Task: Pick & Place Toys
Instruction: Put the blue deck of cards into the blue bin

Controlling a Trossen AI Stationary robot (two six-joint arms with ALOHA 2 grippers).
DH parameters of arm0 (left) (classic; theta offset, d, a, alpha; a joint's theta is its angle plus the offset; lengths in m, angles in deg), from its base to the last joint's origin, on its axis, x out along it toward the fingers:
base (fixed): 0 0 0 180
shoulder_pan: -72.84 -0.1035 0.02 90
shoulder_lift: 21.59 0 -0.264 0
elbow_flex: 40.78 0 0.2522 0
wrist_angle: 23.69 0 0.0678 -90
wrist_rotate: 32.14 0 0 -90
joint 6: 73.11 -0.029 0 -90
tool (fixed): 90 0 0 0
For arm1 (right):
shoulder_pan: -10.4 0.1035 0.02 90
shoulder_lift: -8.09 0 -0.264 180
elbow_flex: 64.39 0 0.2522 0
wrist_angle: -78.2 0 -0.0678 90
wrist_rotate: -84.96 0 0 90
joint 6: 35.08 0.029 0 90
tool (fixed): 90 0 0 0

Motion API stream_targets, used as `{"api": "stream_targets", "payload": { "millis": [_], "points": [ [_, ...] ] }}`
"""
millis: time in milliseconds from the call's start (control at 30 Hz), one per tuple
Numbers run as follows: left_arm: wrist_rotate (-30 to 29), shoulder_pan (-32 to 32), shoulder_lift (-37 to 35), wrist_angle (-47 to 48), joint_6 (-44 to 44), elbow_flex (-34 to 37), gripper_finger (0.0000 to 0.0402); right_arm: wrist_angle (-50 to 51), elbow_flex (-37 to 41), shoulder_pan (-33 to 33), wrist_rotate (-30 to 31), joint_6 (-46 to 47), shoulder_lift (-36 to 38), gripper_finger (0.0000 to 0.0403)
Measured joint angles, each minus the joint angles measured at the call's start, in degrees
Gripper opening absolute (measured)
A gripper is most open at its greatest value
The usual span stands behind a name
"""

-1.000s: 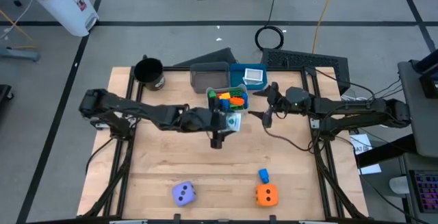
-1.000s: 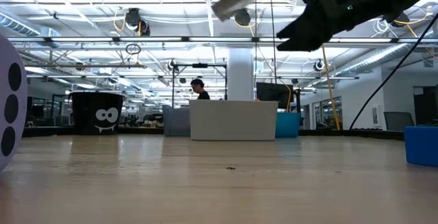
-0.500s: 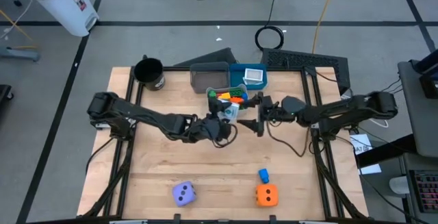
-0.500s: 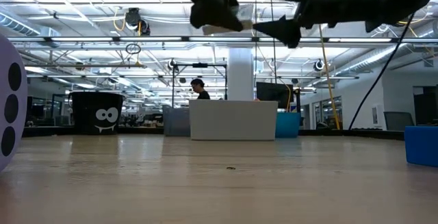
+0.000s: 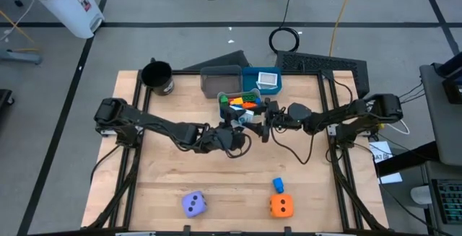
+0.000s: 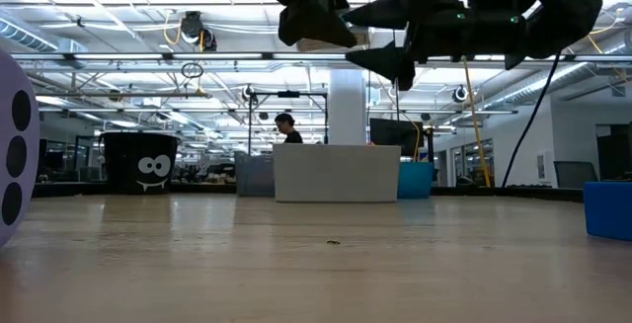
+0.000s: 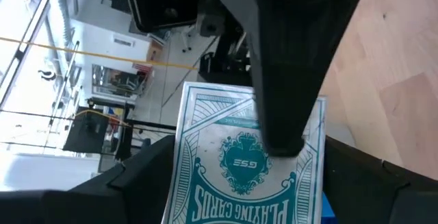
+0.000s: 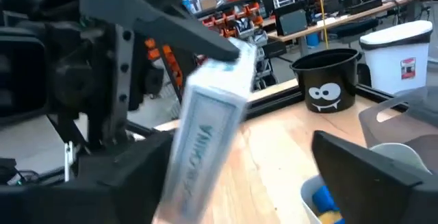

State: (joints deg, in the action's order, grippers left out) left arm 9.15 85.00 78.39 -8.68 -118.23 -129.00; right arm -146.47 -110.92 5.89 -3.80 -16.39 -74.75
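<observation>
Left claw (image 5: 242,123): closed on a white, green-printed card pack (image 7: 254,161), held above the bench (image 5: 166,178) at frame centre. Right claw (image 5: 264,123): fingers spread wide either side of the same pack, not gripping. Purple die (image 5: 193,204), orange die (image 5: 281,206): lower frame, well apart from both.

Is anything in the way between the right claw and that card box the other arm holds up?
Nothing visible: the white, green-printed playing-card box, gripped by the left gripper, hangs in open air before the open right gripper.

I've brought my right gripper (image 5: 264,123) leftward, closing in on the card pack (image 7: 253,162); my left gripper (image 5: 240,123) has turned it.
</observation>
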Motion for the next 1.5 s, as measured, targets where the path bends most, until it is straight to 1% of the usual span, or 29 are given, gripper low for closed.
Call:
{"api": "stream_targets", "payload": {
  "millis": [133, 233, 367, 400, 467, 567, 700, 800, 900, 933, 1000, 1100, 1200, 1300, 1400, 1500],
  "points": [
    [0.3, -0.4, 0.0, 0.2, 2.5, 0.0, 0.0318, -0.1, -0.6, 0.1, -1.4, 0.5, -0.4, 0.0258],
    [0.2, -0.6, 0.0, 0.3, 4.1, 0.0, 0.0345, -0.2, -0.6, 0.1, -2.3, 1.4, -0.3, 0.0180],
    [0.5, -0.6, 0.0, 0.3, 8.8, 0.0, 0.0373, -0.7, -0.6, -0.1, -7.4, -0.3, -0.3, 0.0069],
    [0.7, -0.6, 0.0, 0.3, 10.4, 0.0, 0.0378, -0.7, -0.6, -0.2, -8.6, -1.2, -0.2, 0.0057],
    [1.1, -0.4, 0.0, 0.3, 13.7, 0.0, 0.0386, -0.7, -0.6, -0.7, -10.6, -2.8, -0.2, 0.0057],
    [0.5, 0.7, 0.0, 0.9, 20.1, 0.0, 0.0389, 0.7, -0.6, -1.4, -10.5, -2.9, 0.5, 0.0057],
    [0.2, 2.8, -1.4, 2.2, 26.3, 0.0, 0.0382, 6.5, -0.5, -3.1, -10.7, -3.5, 2.4, 0.0057],
    [0.4, 3.9, -4.4, 5.9, 31.1, 0.0, 0.0375, 12.2, -0.2, -4.6, -10.3, -5.2, 4.6, 0.0057],
    [3.8, 3.4, -8.6, 10.9, 37.6, 1.1, 0.0369, 16.4, 0.0, -6.6, -10.1, -6.9, 6.7, 0.0057],
    [5.6, 2.8, -10.2, 11.1, 39.2, 2.6, 0.0368, 17.3, 0.0, -7.5, -9.8, -7.6, 7.4, 0.0057],
    [8.9, 1.2, -13.2, 10.0, 41.5, 7.3, 0.0367, 18.4, 0.0, -9.3, -6.9, -9.8, 8.7, 0.0057],
    [11.2, -1.2, -17.8, 0.0, 43.3, 17.1, 0.0371, 19.0, 0.0, -12.2, -2.6, -14.9, 9.2, 0.0057],
    [11.2, -3.2, -21.6, -15.0, 44.8, 26.9, 0.0378, 18.8, 0.0, -15.6, 0.4, -19.3, 8.1, 0.0057],
    [11.2, -5.1, -23.5, -26.2, 47.2, 34.6, 0.0384, 19.0, 0.0, -20.4, 2.0, -21.3, 6.5, 0.0057],
    [11.2, -6.6, -24.1, -31.8, 49.7, 39.0, 0.0387, 18.9, 0.0, -26.1, 1.9, -22.2, 4.3, 0.0057],
    [11.2, -7.9, -24.1, -32.3, 52.2, 40.7, 0.0385, 18.9, 0.0, -32.1, 1.5, -21.7, 1.9, 0.0057]
  ]
}}
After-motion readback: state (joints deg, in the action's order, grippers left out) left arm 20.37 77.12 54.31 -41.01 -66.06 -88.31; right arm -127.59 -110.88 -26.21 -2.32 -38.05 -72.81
